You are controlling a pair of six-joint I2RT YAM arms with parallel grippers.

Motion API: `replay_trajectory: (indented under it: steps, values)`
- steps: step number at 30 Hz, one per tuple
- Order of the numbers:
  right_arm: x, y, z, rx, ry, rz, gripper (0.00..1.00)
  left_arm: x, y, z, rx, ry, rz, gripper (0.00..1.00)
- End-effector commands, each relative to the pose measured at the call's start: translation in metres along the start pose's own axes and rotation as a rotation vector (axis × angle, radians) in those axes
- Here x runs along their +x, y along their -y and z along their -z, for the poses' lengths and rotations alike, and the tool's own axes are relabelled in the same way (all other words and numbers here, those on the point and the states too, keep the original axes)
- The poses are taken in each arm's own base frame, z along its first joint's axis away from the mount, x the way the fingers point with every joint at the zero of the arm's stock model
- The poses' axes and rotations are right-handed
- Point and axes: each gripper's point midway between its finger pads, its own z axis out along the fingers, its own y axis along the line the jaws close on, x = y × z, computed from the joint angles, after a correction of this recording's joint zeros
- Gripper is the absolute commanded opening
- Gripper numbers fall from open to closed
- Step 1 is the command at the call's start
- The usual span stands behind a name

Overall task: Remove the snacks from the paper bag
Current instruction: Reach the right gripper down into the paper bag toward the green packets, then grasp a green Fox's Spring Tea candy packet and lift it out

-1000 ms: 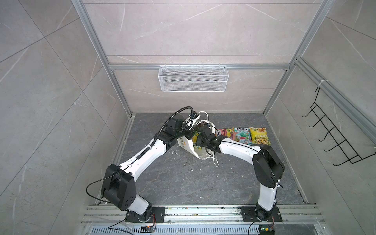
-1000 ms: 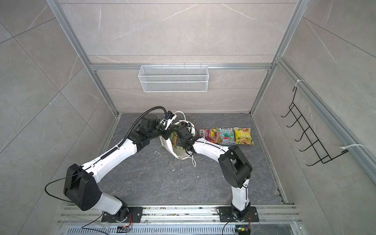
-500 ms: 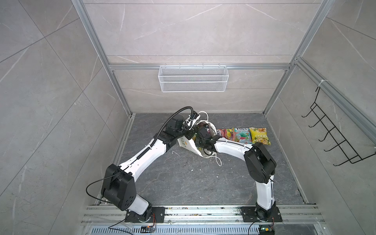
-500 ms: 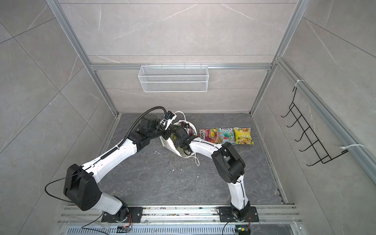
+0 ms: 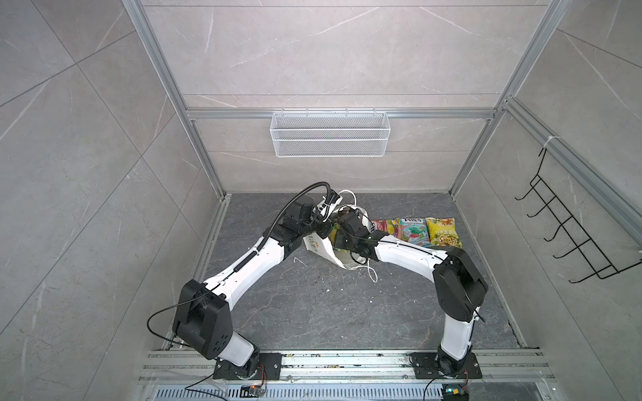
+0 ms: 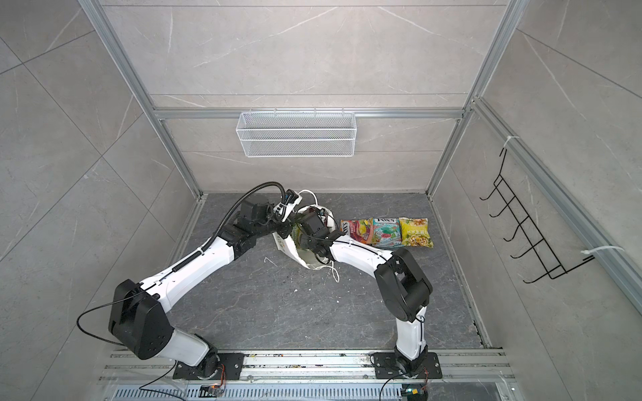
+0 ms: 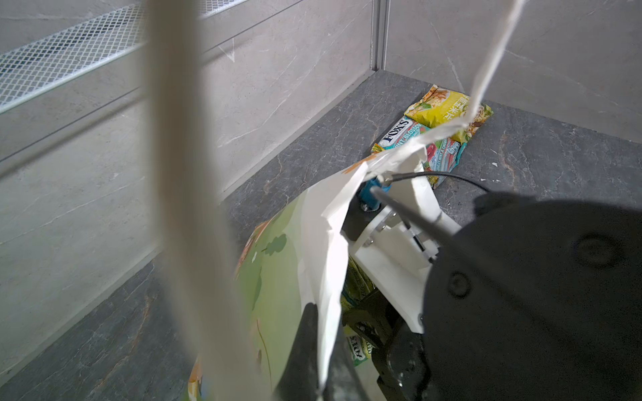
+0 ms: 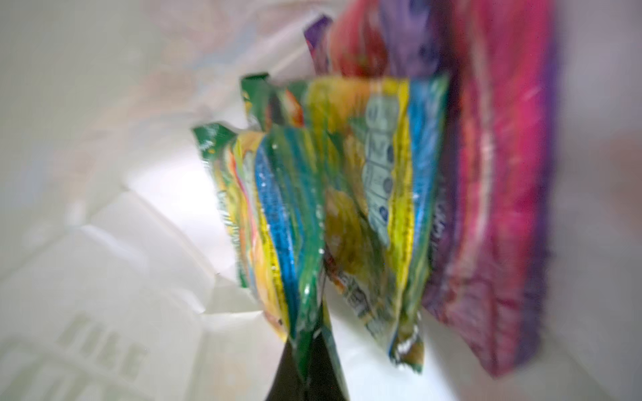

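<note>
The snacks are split between bag and table. Inside the white flower-printed paper carrier bag (image 5: 317, 243) we see, in the blurred right wrist view, a glossy yellow-green packet (image 8: 312, 225) and a purple packet (image 8: 486, 208) just beside it.

The right gripper (image 8: 305, 368) reaches into the bag's mouth. Its fingers (image 8: 288, 378) are closed tight on the lower edge of the yellow-green packet.

The left gripper (image 7: 321, 347) is at the bag's rim. Its fingers (image 7: 302, 347) are pinched shut on the white paper edge, and a white cord handle (image 7: 194, 208) crosses close to its camera.

In both top views the bag sits on the dark grey stone table (image 5: 312, 305), between the two arms.

To its right three packets lie flat in a row, edges touching: orange-red (image 5: 385, 227), teal (image 5: 413, 231) and yellow (image 5: 443, 232).
</note>
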Motion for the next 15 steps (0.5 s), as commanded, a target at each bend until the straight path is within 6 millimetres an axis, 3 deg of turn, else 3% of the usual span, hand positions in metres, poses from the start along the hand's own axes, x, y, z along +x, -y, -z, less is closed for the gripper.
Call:
replay_trajectory:
  steps: [1,15]
  values:
    - [-0.011,-0.005,0.023,-0.029,0.028,0.009,0.0,-0.021,-0.001,0.005,-0.004,0.076,-0.008,0.0]
    - [-0.024,-0.019,0.069,-0.137,0.053,0.049,0.0,-0.019,-0.002,0.005,-0.01,0.072,-0.007,0.0]
